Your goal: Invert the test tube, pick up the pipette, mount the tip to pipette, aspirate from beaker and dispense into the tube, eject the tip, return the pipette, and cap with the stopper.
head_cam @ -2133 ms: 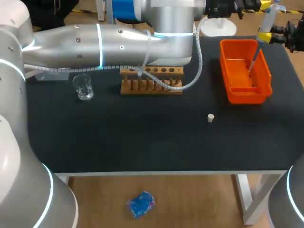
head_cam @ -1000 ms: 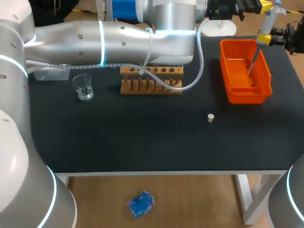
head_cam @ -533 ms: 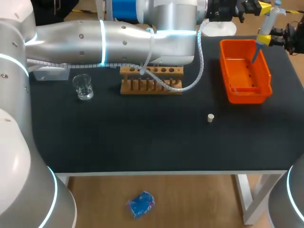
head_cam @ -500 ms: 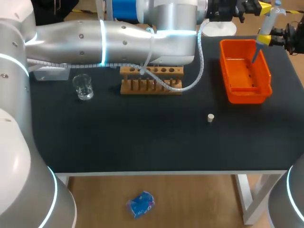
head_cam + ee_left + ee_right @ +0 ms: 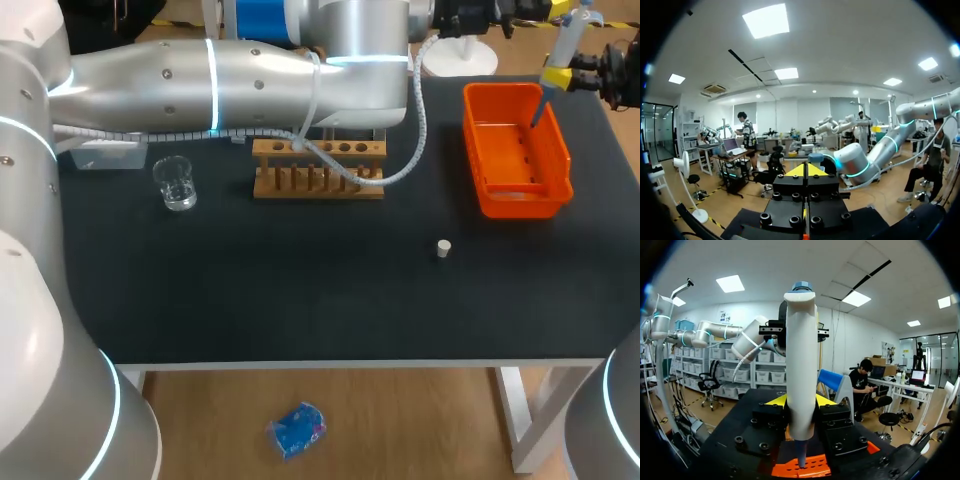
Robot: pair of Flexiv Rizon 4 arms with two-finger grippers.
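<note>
Check the right gripper (image 5: 560, 78) first: it is clenched on the pipette (image 5: 563, 42), with one yellow tip on each side of the barrel; it holds the pipette upright over the far end of the orange bin (image 5: 480, 150). In the right wrist view the nozzle points down into that bin; it looks bare, though you cannot be sure that no tip is on it. Treat tip ejection as the step in hand, at or near its end.

The left gripper (image 5: 807, 171) is closed on nothing, near the far edge of the table (image 5: 300, 300).

The stopper (image 5: 443, 248) lies alone on the table, well apart from the wooden rack (image 5: 318, 170); the beaker (image 5: 176, 184) stands near the rack's left end; the test tube cannot be made out.

The next move is to return the pipette; lift it clear of the bin wall before you traverse. Then fetch the stopper; confirm the tube's slot first.
</note>
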